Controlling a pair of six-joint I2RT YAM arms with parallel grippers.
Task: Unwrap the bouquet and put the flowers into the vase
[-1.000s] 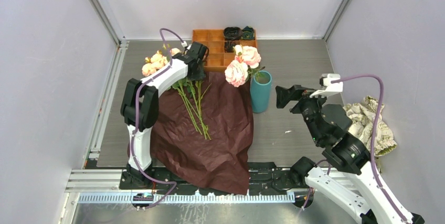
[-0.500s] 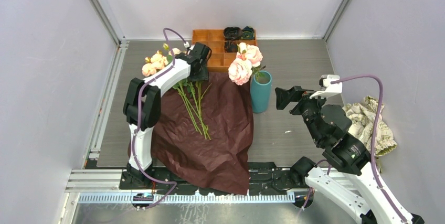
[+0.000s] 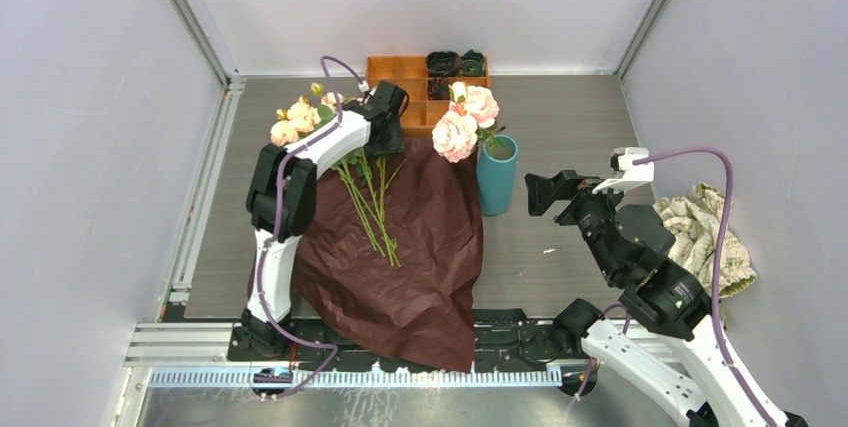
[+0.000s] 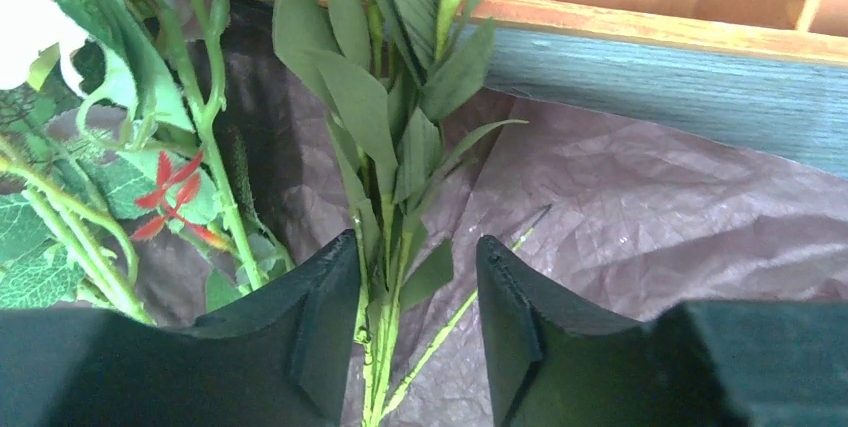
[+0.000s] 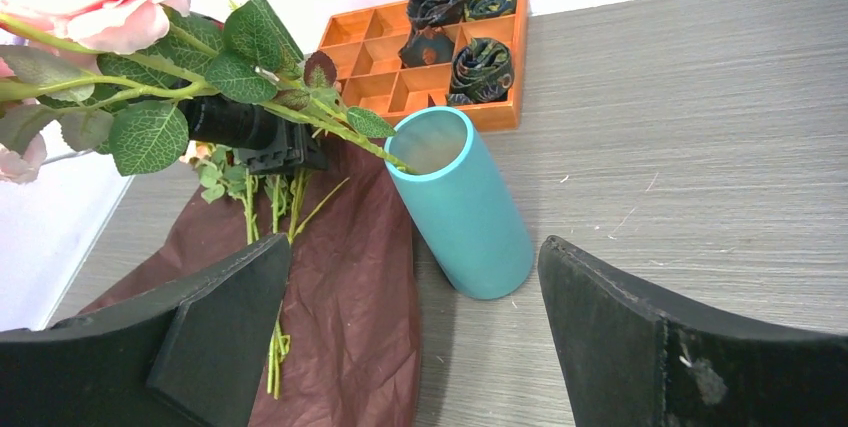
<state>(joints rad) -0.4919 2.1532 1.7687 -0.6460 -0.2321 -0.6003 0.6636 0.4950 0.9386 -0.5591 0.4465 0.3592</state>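
Wrapping paper [image 3: 420,247], dark maroon and crumpled, lies spread flat on the desk [image 3: 570,117]. Across its far-left part we see loose flowers [image 3: 370,197]: thin green stems run toward the near side, and their peach and pale pink blooms [image 3: 295,119] rest just past the paper's far-left corner. The teal vase [image 3: 497,179] stands upright just beside the paper's right edge. It holds two pink roses [image 3: 455,135] that lean left over the paper. The left claw [image 4: 416,252] sits low at the paper's far edge, near an orange tray [image 3: 400,72] with compartments. Its fingers are partly spread with a leafy stem [image 4: 385,137] standing between them. The stem is close to the left finger, but we see no pinch. The right claw [image 3: 535,193] hangs to the right of the vase and faces it, apart from it. Its fingers are spread wide with nothing in them. A beige patterned cloth [image 3: 700,237] lies bunched at the desk's right edge.
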